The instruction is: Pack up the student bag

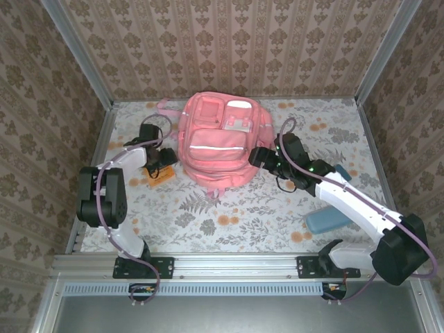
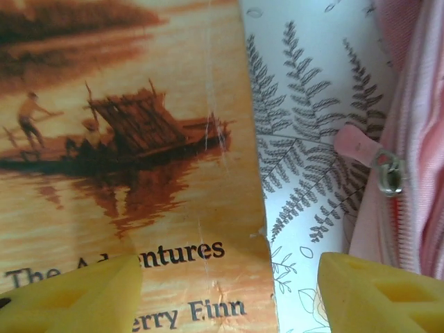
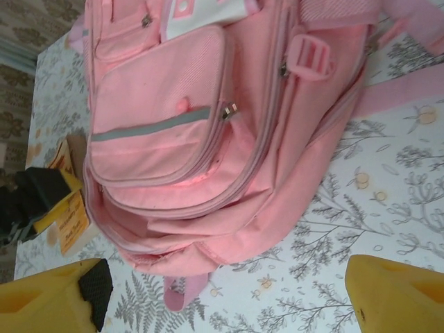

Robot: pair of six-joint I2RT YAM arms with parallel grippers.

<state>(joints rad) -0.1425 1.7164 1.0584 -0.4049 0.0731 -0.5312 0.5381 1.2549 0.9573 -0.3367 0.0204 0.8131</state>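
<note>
Start with the floral-patterned tablecloth (image 1: pixel 229 215), since everything is laid out on it. The student bag (image 1: pixel 215 149), a big pink fabric backpack with a pale reflective stripe, lies flat at the back centre, front pockets up. From what you can see its zips look shut, so I'd judge the packing barely begun: nothing seems to be inside, and opening it comes first.

Your right gripper (image 3: pixel 222 298) hovers at the bag's right edge, jaws spread wide and empty. The teal oblong pencil case (image 1: pixel 327 220) lies well apart, under your right arm.

Your left gripper (image 2: pixel 229 298) hangs over the orange paperback book (image 2: pixel 125 173) just beside the bag's left side, jaws apart and gripping nothing. One yellow fingertip (image 2: pixel 76 298) is above the cover; the other is near the small metal zip pull (image 2: pixel 390 173).
</note>
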